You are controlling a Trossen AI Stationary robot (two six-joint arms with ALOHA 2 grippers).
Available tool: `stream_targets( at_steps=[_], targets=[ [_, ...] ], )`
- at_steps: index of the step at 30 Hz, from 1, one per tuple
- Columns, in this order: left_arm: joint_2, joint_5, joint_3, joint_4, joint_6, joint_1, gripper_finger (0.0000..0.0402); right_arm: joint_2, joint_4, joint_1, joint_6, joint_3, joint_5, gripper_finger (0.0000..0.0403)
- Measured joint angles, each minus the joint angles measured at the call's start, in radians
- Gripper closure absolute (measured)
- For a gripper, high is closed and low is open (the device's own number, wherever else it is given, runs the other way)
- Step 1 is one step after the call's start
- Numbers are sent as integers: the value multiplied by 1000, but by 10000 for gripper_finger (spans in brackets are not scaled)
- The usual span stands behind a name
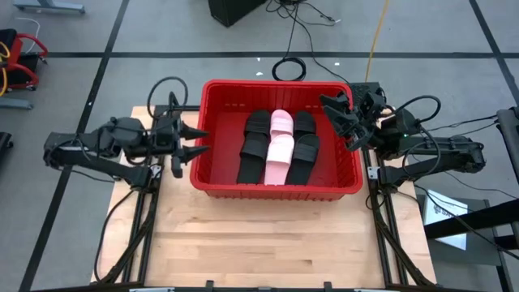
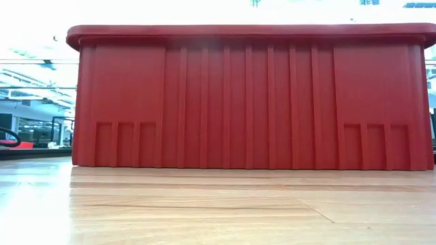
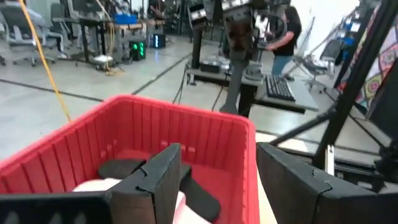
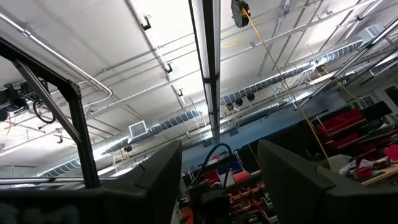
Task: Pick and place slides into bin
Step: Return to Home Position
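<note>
While both pincers hang empty, all six slides lie inside the red bin [image 1: 276,191], which stands on the far half of the wooden worktop [image 1: 268,243], between the two arms. Counted from above, there are four black slides [image 1: 251,158] and two light pink slides [image 1: 280,154]. The two pink ones lie end to end down the middle of the bin floor, one toward the far wall and one nearer. Two black ones lie to their left and two to their right, each pair likewise one far and one near; the near left one is slanted. All six crowd together, touching or overlapping, with bare red floor at the bin's left and right ends.

The left pincer [image 1: 197,139] sits just outside the bin's left wall, pointing right toward it, its two fingers apart with nothing between them. The right pincer [image 1: 345,122] is at the bin's far right corner, tilted up so that its own camera faces the ceiling [image 4: 124,74]; its two fingers are also apart and hold nothing.

From worktop level, the bin's ribbed near wall fills the picture. One person [image 3: 287,28] stands at a desk [image 3: 249,79] in the room beyond, well apart from the arms.
</note>
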Motion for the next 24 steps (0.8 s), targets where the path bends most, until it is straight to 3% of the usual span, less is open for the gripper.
stream_targets(
  at_steps=[4, 10, 18, 24],
  targets=[
    [-13, 8, 0, 31, 29, 34, 197, 0, 0, 0, 0, 0, 0, 202],
    [-53, -60, 0, 49, 22, 42, 197, -4, -3, 0, -25, 0, 0, 202],
    [-123, -79, -1, -6, 30, 42, 197, -76, -97, 0, -80, -3, 0, 202],
    [-196, -112, -79, 40, 18, 42, 197, -195, -10, 0, -101, -133, 1, 202]
  ],
)
